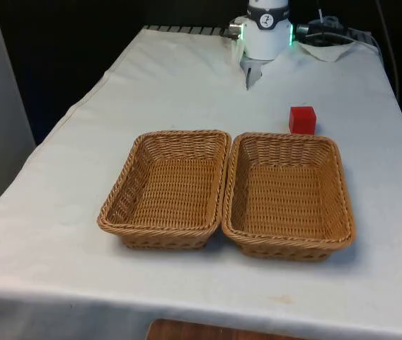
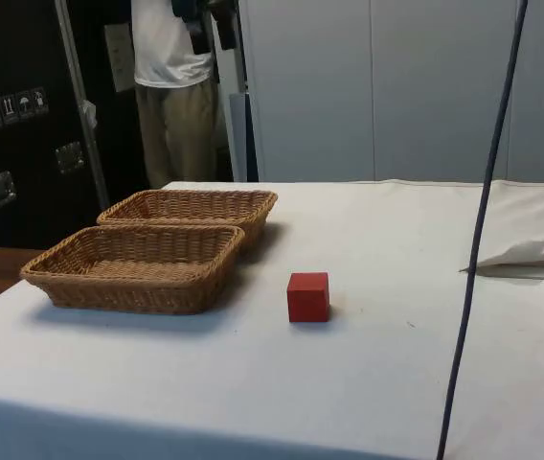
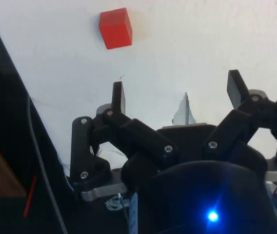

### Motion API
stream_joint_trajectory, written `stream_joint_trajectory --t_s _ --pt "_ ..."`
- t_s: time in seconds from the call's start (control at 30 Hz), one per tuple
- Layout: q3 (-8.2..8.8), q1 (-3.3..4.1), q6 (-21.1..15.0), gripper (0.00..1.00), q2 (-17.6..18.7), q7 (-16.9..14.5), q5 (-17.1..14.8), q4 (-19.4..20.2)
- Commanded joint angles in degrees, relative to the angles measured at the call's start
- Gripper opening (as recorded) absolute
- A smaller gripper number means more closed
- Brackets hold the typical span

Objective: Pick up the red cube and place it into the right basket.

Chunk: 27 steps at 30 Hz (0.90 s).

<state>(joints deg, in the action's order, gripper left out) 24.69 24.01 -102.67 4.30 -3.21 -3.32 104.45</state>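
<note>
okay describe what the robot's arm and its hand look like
The arm is white with a black band and green lights at its sides. The hand is black, built from jointed linkage bars with silver screws, ending in two slim, flat black fingers. A thin dark cable hangs across the side view.

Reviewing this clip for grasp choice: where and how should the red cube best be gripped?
Probably from straight above, closing on two opposite vertical faces of the red cube. It sits flat on the cloth, apart from the right basket, so its sides look free. In the wrist view the gripper is open; the cube appears turned relative to the fingers, so rotating the wrist first seems wise.
</note>
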Motion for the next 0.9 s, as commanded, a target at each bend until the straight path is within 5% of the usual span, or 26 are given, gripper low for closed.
stream_joint_trajectory --t_s 0.0,0.87 --pt "-0.17 0.00 0.17 1.00 -0.17 0.23 0.11 0.11" --pt "-6.47 0.17 -2.52 1.00 -9.34 8.25 6.25 9.22"
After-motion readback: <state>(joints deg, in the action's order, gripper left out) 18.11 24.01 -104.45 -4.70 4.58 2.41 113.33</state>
